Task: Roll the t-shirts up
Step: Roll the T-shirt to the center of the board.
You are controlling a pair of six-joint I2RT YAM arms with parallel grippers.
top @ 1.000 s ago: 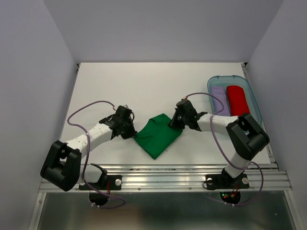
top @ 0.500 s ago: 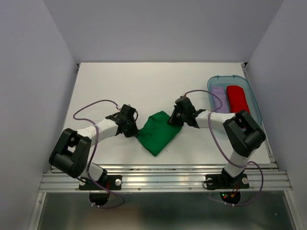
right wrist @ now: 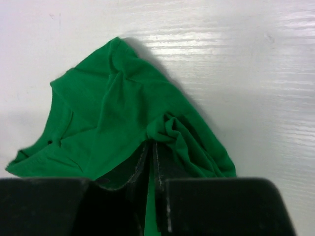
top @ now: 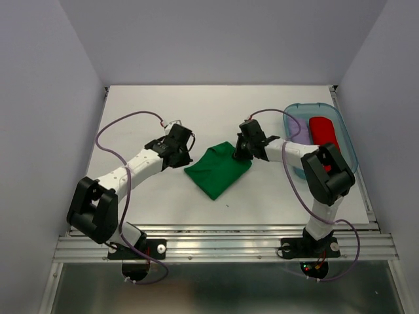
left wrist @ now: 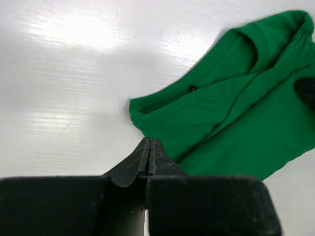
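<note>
Top view: a white table (top: 196, 111) stands between pale walls. A green t-shirt (top: 218, 171), folded into a rough diamond, lies flat near the table's middle. At the right edge, a blue bin (top: 318, 106) holds a lilac t-shirt (top: 299, 133) and a red t-shirt (top: 322, 134) side by side as long bundles. The left arm stretches diagonally forward, with the left gripper (top: 184, 156) just beside the green shirt's left corner. The right arm folds back inward, its elbow crossing in front of the bin. The right gripper (top: 239, 154) sits at the green shirt's upper right corner.

Left wrist view: the fingers (left wrist: 140, 157) are pressed together and hold nothing, their tips over the shirt's near hem.

Right wrist view: the fingers (right wrist: 140, 164) are almost together, pinching a bunched fold of green cloth.
</note>
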